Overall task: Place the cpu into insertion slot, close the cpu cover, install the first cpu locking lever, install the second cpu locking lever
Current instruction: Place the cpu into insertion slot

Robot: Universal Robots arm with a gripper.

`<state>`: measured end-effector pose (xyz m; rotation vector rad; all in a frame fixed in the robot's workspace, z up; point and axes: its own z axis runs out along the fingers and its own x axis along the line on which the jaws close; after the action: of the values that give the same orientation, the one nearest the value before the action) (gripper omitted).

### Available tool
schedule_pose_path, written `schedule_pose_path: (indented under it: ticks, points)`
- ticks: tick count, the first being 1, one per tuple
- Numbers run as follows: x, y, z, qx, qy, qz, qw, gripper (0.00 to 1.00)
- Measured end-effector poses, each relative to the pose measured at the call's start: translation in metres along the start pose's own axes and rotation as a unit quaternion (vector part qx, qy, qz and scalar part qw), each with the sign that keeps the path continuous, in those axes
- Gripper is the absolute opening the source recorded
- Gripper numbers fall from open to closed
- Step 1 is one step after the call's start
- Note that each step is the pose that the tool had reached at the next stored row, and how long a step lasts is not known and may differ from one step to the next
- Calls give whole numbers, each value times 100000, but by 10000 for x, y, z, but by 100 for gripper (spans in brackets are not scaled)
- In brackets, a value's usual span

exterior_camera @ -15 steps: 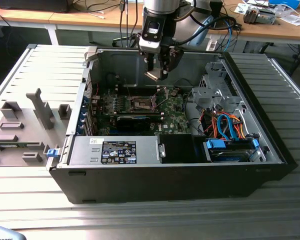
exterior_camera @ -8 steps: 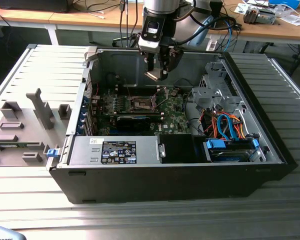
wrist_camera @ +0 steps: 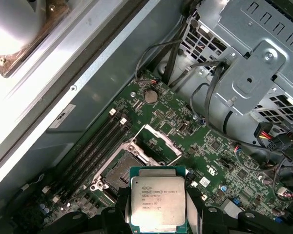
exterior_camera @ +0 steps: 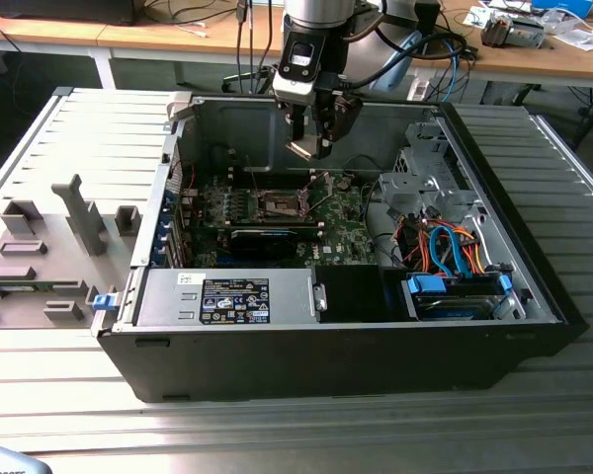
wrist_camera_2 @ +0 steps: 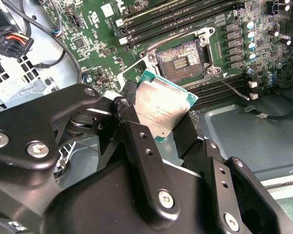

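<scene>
Hung over the empty insertion slot (wrist_camera_2: 181, 58) with tool (exterior_camera: 312, 148) clamped tight on the cpu (wrist_camera_2: 162, 108), cpu cover (wrist_camera: 163, 137) raised open, chip not yet seated, all four steps left undone.

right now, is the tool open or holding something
Tool: closed on the cpu, which is not yet in the insertion slot.
</scene>
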<state>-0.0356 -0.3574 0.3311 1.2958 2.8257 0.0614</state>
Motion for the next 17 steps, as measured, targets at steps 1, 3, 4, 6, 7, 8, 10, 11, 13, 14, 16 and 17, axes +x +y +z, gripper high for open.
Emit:
schedule_pose_path:
  ticks: [1, 3, 4, 6, 7, 8, 10, 11, 13, 14, 16, 17]
  points:
    - [0, 0, 0, 6, -11, 85, 100000, 54]
    - [0, 0, 0, 21, -34, 253, 100000, 54]
    - [0, 0, 0, 28, -45, 319, 99999, 54]
    - [0, 0, 0, 51, -78, 553, 99998, 54]
    - [0, 0, 0, 57, -89, 633, 99998, 54]
    - [0, 0, 0, 71, -110, 791, 99997, 54]
    - [0, 0, 0, 88, -133, 967, 99995, 54]
    - [0, 0, 0, 94, -144, 1034, 99995, 54]
    - [0, 0, 0, 110, -168, 1205, 99993, 54]
    - [0, 0, 0, 118, -179, 1294, 99991, 54]
    - [0, 0, 0, 127, -198, 1430, 99990, 54]
    - [0, 0, 0, 134, -208, 1486, 99989, 54]
